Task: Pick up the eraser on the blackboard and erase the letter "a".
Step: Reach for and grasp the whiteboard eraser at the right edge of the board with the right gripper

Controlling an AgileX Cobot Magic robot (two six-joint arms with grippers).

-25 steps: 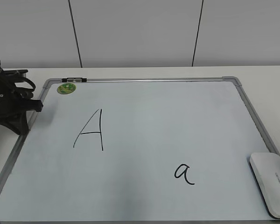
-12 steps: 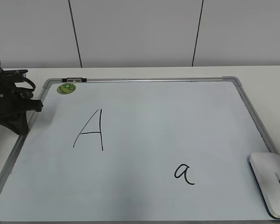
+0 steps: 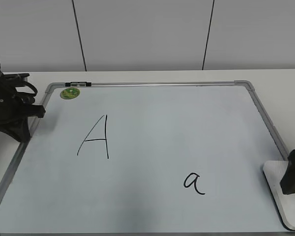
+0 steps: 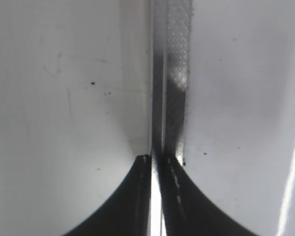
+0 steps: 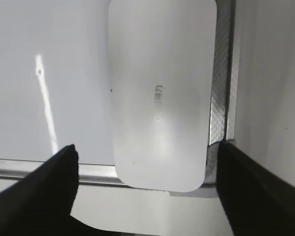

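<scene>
While the left gripper point(image 4: 156, 162) jaws sit closed, the right gripper point(image 5: 147, 162) jaws (spread wide) flank the smooth rounded eraser point(image 5: 160, 93)

— What is written on the blackboard point(image 3: 152, 123)?
— A capital "A" point(image 3: 96, 136) and the letter "a" point(image 3: 193, 182), both in black marker.
— And the eraser point(image 5: 160, 93)?
— Tiny grey lettering, too faint to read.

The eraser point(image 5: 160, 93), a flat white rounded block with faint grey lettering, is lying at the blackboard's point(image 3: 187, 128) near right corner, seemingly overlapping its silver frame. The black letter "a" point(image 3: 193, 182) is sitting left of it, intact.
</scene>
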